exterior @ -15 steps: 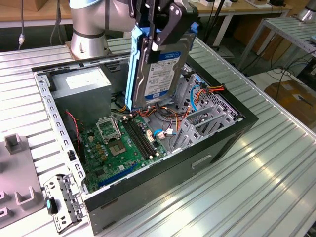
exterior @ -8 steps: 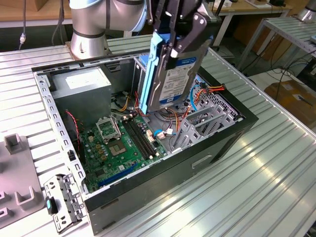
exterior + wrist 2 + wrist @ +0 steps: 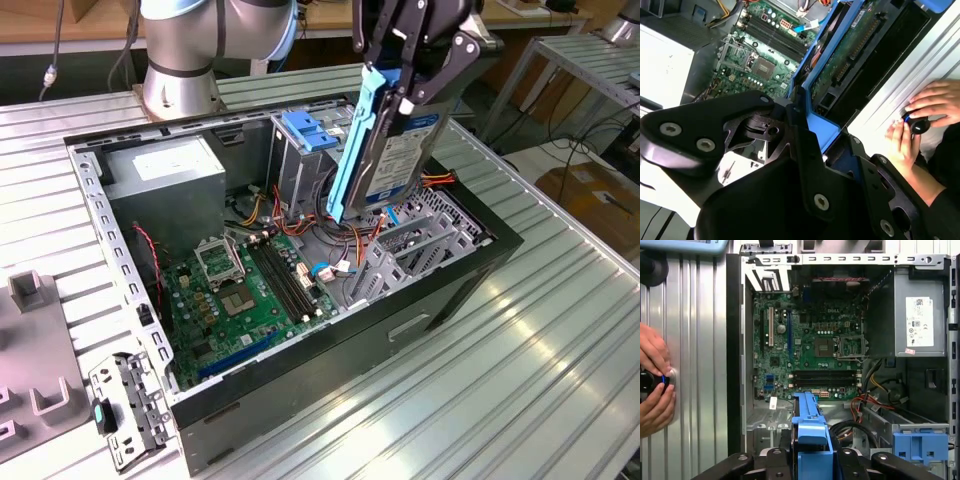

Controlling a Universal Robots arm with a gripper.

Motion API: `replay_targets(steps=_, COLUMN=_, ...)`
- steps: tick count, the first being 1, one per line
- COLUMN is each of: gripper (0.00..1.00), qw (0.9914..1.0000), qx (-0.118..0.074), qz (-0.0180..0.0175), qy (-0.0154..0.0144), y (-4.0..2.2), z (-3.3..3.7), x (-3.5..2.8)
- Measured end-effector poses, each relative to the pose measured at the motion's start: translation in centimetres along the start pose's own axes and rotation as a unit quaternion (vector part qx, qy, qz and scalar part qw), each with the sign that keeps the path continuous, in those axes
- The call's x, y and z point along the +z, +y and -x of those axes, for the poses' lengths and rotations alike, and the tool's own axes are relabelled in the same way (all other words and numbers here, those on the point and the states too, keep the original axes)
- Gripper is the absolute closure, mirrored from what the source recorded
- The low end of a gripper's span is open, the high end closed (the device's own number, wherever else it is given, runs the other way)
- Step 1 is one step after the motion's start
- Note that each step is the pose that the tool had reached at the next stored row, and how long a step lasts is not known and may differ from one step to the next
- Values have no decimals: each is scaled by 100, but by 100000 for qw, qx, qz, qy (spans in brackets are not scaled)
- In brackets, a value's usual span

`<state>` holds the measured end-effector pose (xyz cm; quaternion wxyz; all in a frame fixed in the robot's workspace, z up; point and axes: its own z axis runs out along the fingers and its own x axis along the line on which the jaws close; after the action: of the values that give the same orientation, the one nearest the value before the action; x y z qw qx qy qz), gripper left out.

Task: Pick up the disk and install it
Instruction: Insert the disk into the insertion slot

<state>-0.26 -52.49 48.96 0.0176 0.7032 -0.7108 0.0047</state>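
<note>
Above the open computer case [image 3: 300, 375], beside its drive cage [image 3: 300, 150], you see the disk [image 3: 405, 165] held on edge in a blue bracket [image 3: 352, 150], the claw [image 3: 415, 85] clamped across its upper end. Pick-up looks complete. Installing, now in hand, calls for squaring it with the cage.

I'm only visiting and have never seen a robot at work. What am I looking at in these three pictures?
A robot arm stands on a ribbed metal table beside an open computer case. One picture looks on from outside; the other two come from cameras near the arm's wrist, looking into the case. The gripper is shut on the disk, a hard drive in a blue frame, held tilted over the case. A person's hands rest on the table alongside.
</note>
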Motion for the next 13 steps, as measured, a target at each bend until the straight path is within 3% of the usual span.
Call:
replay_targets(steps=6, gripper=63, qw=100000, qx=-204, qz=-5, qy=8, y=-73, z=-31, x=12)
replay_targets(steps=13, gripper=63, qw=100000, qx=-277, qz=-10, qy=9, y=-87, z=-44, x=15)
